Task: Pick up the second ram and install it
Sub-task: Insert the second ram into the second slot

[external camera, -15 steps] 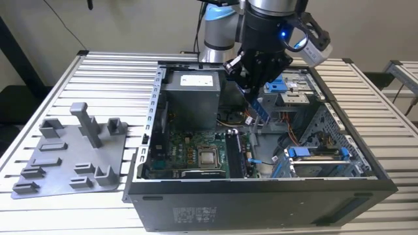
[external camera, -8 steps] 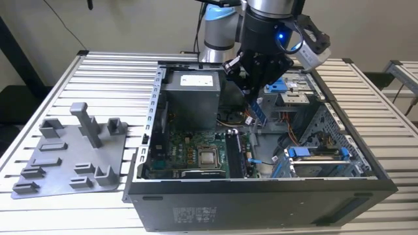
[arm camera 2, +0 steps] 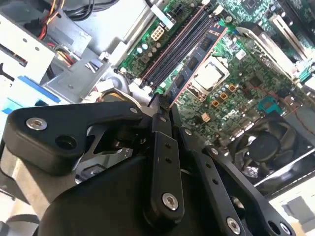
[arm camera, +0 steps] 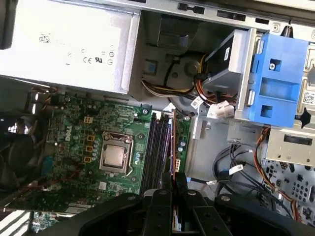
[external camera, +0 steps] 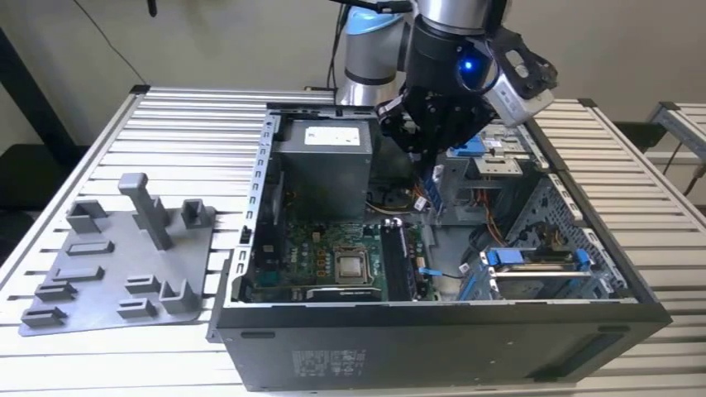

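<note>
Second ram (arm camera: 173, 142) hangs edge-on in the pincer (arm camera: 174, 181), which is closed on its flat faces. It is above the motherboard (arm camera: 74, 132) and roughly in line with the memory slots (arm camera: 155, 147), inside the open computer case (external camera: 441, 347). It is not seated yet. It is probably light, stiff and thin, and fragile at the chips and contact edge. Best gripped on the faces near mid-length, leaving the contacts free. Grey tray (external camera: 121, 273) sits on the counter (external camera: 165, 116), well apart.
</note>
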`<control>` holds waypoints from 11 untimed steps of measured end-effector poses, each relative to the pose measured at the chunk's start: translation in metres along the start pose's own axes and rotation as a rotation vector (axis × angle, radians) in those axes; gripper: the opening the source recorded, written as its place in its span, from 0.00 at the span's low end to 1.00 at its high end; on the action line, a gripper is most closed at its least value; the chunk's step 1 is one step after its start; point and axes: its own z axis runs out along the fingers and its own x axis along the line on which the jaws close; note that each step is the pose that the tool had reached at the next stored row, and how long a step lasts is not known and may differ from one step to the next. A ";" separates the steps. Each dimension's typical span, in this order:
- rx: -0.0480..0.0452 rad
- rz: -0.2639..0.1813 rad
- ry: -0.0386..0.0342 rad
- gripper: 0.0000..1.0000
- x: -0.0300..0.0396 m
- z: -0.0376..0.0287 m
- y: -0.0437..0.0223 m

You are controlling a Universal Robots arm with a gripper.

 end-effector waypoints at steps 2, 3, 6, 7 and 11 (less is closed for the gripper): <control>0.0011 0.030 0.0001 0.14 0.0000 0.0006 0.0000; 0.0016 0.042 0.0004 0.14 0.0000 0.0008 0.0000; 0.0026 0.082 0.0038 0.14 0.0001 0.0014 0.0000; 0.0029 0.096 0.0060 0.14 0.0001 0.0015 0.0000; 0.0036 0.141 0.0181 0.14 0.0001 0.0020 0.0000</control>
